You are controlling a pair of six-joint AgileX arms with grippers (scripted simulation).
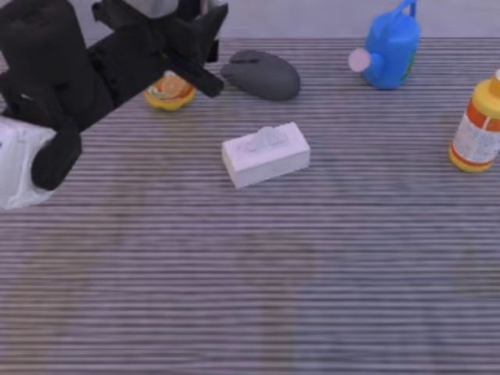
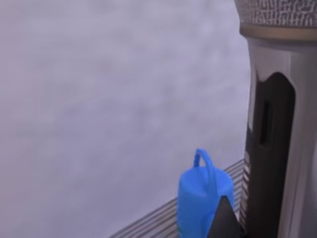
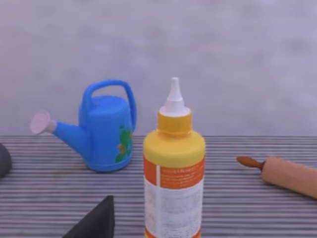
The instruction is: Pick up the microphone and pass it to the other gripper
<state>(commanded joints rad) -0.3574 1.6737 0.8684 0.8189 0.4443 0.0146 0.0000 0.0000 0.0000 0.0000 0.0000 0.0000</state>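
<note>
The left gripper (image 1: 205, 48), up left of the white box (image 1: 266, 154), pinches the microphone (image 2: 277, 119) upright; the right gripper's (image 3: 94, 223) opening cannot be told.

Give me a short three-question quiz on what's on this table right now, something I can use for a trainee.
1. True or false: the bottle at the table's right edge lies on its side.
2. What does the left gripper, over the table's far left, hold? A the microphone; B a mouse; C a white box.
3. What colour is the watering can?

Key: 1 false, it stands upright. 2 A, its mesh head and handle fill the left wrist view. 3 blue. The right arm is out of the top view.
</note>
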